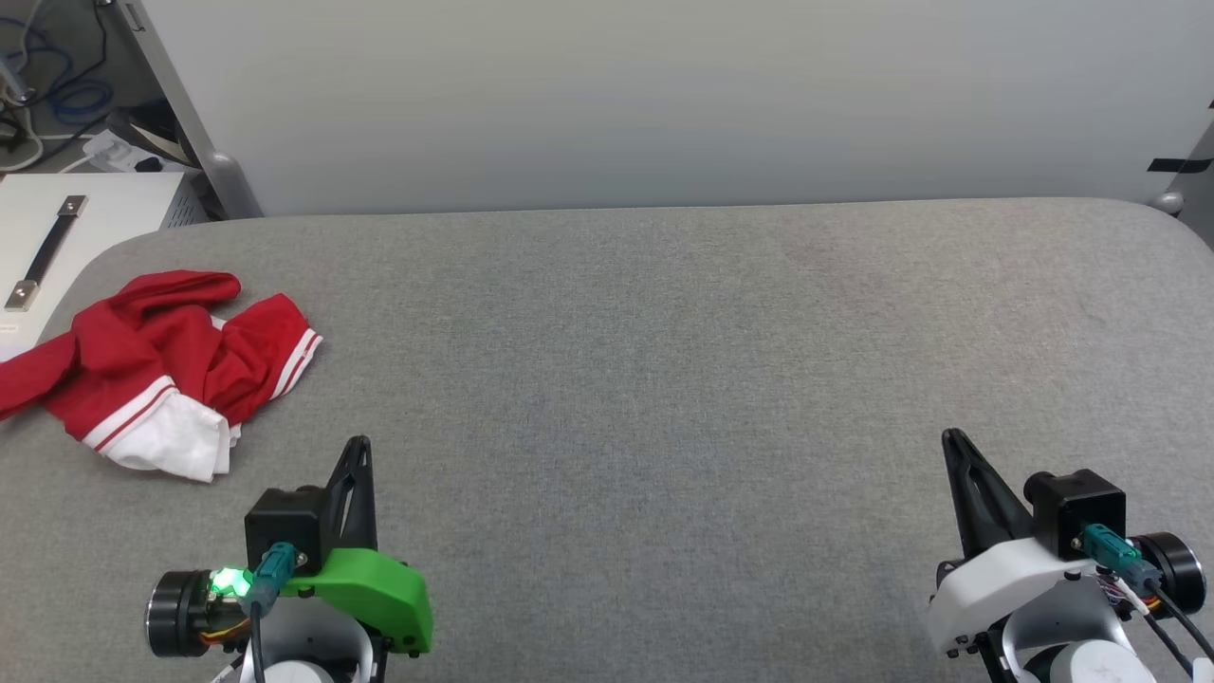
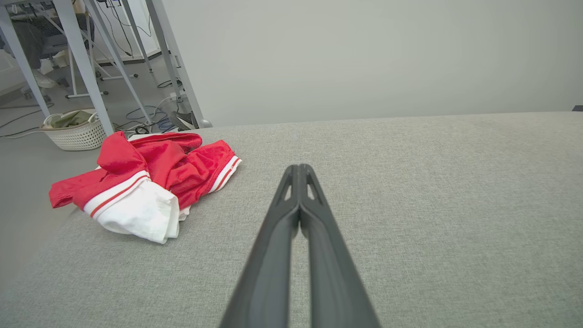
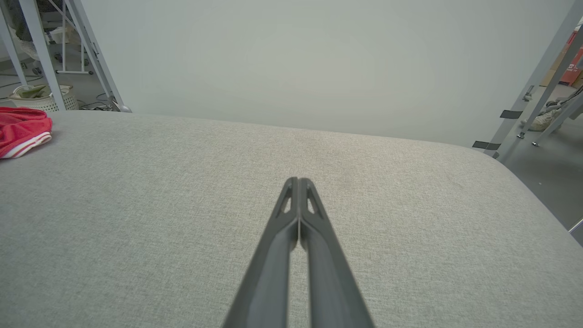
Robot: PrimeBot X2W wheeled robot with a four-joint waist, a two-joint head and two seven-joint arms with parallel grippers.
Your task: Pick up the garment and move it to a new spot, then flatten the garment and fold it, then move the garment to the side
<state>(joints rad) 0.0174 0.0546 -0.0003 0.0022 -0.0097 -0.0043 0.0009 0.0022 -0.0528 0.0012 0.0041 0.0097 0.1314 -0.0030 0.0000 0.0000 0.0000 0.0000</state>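
Fingers (image 2: pixel 273 255) on the left gripper (image 2: pixel 299 167) are pressed tip to tip with nothing between them; the right gripper (image 3: pixel 298 181) is the same, closed flat and empty. Both sit at the near side of the grey padded table (image 1: pixel 664 379), well apart. The garment (image 1: pixel 161 360) is ahead and to the left of the left gripper, near the table's left edge, with neither gripper touching it. It is crumpled in a heap: red body, one white sleeve on the near side, red-and-white striped trim, and a red fold reaching over the edge. Right wrist view catches just its red striped edge at the left border. Left wrist view adds a white basket (image 2: pixel 75 132) on the floor beyond. Head view adds a white cabinet (image 1: pixel 104 204) with a bar handle past the far-left corner.
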